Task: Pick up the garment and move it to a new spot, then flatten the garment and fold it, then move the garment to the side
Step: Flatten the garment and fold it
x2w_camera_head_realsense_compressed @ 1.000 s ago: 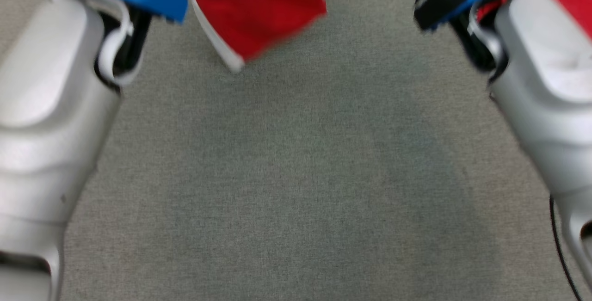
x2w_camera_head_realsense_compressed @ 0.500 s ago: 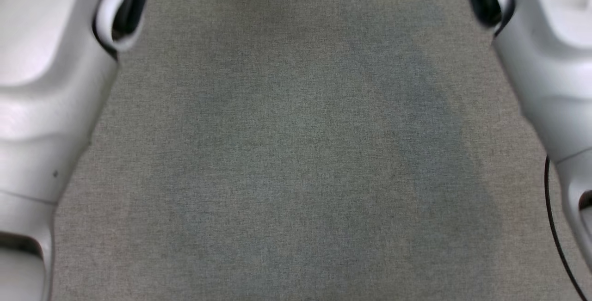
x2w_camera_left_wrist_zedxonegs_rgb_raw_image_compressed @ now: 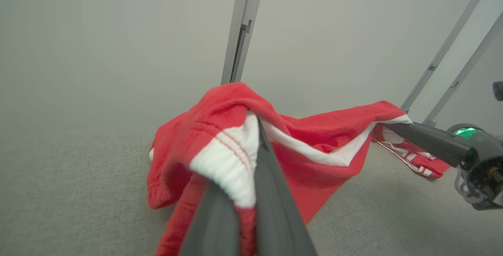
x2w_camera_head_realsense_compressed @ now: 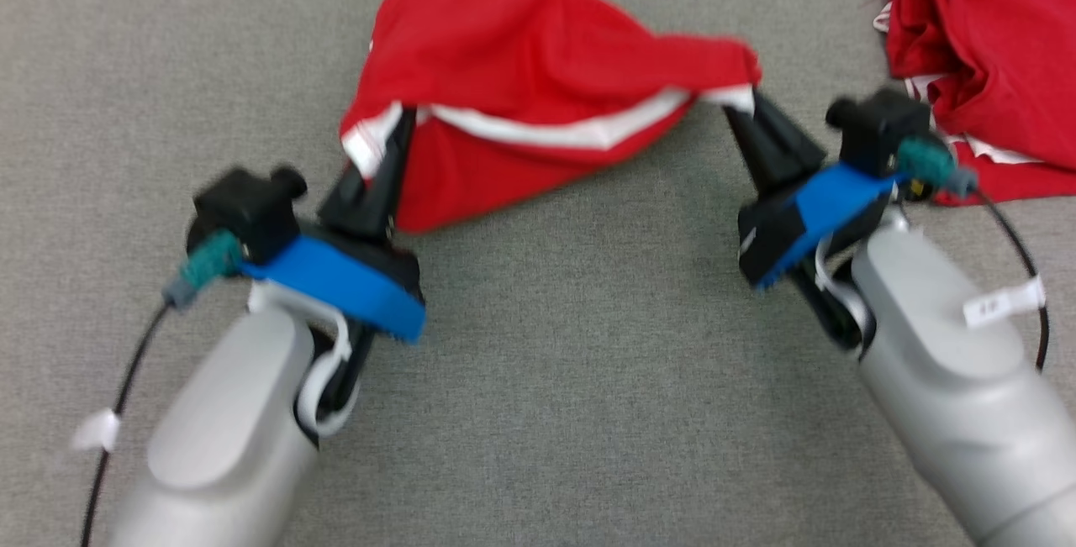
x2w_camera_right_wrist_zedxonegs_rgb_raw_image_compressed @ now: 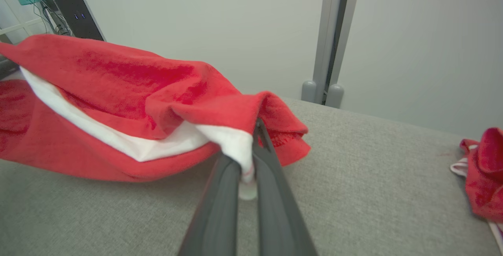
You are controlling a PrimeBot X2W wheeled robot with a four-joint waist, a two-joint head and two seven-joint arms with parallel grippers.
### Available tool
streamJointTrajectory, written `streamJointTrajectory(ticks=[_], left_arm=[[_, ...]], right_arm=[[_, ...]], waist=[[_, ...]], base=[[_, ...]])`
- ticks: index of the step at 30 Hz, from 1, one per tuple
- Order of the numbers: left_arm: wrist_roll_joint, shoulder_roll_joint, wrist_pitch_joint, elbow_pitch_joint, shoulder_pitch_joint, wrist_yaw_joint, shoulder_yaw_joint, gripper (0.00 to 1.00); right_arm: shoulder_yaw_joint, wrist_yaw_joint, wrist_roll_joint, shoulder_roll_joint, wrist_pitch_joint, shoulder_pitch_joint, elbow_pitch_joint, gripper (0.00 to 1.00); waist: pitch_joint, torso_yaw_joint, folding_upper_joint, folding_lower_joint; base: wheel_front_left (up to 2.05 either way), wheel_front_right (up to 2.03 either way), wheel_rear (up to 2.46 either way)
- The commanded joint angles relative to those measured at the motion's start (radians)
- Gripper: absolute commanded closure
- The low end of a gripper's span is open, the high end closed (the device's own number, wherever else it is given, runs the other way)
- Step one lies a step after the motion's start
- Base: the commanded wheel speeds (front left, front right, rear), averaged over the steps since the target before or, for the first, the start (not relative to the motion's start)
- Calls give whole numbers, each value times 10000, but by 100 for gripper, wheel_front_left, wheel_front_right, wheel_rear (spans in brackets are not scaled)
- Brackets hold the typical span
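The garment [x2w_camera_head_realsense_compressed: 538, 60] is red with a white waistband and hangs stretched between both grippers over the grey cloth-covered table [x2w_camera_head_realsense_compressed: 572, 379]. Its lower folds touch the table. My left gripper [x2w_camera_head_realsense_compressed: 402, 128] is shut on the left end of the waistband. The left wrist view shows that gripper [x2w_camera_left_wrist_zedxonegs_rgb_raw_image_compressed: 254, 138] with white band [x2w_camera_left_wrist_zedxonegs_rgb_raw_image_compressed: 230, 161] pinched between its fingers. My right gripper [x2w_camera_head_realsense_compressed: 738, 110] is shut on the right end of the band. In the right wrist view this gripper [x2w_camera_right_wrist_zedxonegs_rgb_raw_image_compressed: 251, 146] clamps the white hem, with the garment [x2w_camera_right_wrist_zedxonegs_rgb_raw_image_compressed: 118, 87] spreading off to the left.
A second red and white garment [x2w_camera_head_realsense_compressed: 983, 68] lies crumpled at the table's far right, close to my right wrist, and also appears as a red heap [x2w_camera_right_wrist_zedxonegs_rgb_raw_image_compressed: 483, 169]. Metal frame posts [x2w_camera_left_wrist_zedxonegs_rgb_raw_image_compressed: 241, 28] and a pale wall stand behind the table's far edge.
The head camera has swung, so the picture went from forearms over bare table to both grippers and the whole garment. Both grippers remain shut on the waistband.
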Motion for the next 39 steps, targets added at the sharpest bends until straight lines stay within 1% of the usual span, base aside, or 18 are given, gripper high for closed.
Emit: streamJointTrajectory(ticks=[1,7,8,10,17,21,22,24,28,32,37,38,39], left_arm=[[117,-65,-43,-259,737,-13,42,100],[385,-25,-43,-811,2851,-13,-301,100],[385,-25,-43,-811,2851,-13,-301,100],[441,58,-43,-941,3457,-13,-438,100],[622,55,-44,-1545,5095,-13,-245,100],[764,-34,-44,-1776,5684,-13,-290,100],[825,-190,-44,-1856,5998,-13,-249,100],[868,-243,-44,-1838,6087,-13,-289,100],[914,-283,-44,-1922,5900,-13,-392,100],[913,-91,-44,-2043,5287,-13,-536,100],[384,303,-44,-2248,3743,-13,-632,100],[179,402,-44,-2210,3316,-13,-662,100],[-152,676,-9,-2107,2301,-13,-754,100]], right_arm=[[-108,1,35,-113,-45,805,-359,100],[-396,1,62,-436,-41,3139,-1379,100],[-396,1,62,-436,-41,3139,-1379,100],[-524,3,98,-532,-39,3859,-1700,100],[-1072,1,-42,-775,-38,6014,-2801,100],[-1454,1,-45,-692,-18,7047,-3343,100],[-1778,1,-181,-585,140,7726,-3716,100],[-1966,1,-316,-496,305,7961,-3931,100],[-2197,1,-490,-433,514,7950,-4263,100],[-2295,1,-578,-615,694,7278,-4576,100],[-2267,1,-640,-769,1019,5786,-4618,100],[-2203,1,-656,-784,1103,5336,-4547,100],[-2059,1,-550,-729,1304,4387,-4250,100]], waist=[[-285,-79,0,2],[-1027,-10,0,2],[-1027,-10,0,2],[-1246,31,0,2],[-1789,52,0,2],[-2003,122,0,2],[-2159,158,0,2],[-2267,167,0,2],[-2413,179,0,2],[-2432,173,0,2],[-2381,124,0,2],[-2332,106,0,2],[-2204,45,0,2]], base=[[0,0,0],[0,0,0],[0,0,0],[0,0,0],[0,0,0],[0,0,0],[0,0,0],[0,0,0],[0,0,0],[0,0,0],[0,0,0],[0,0,0],[0,0,0]])
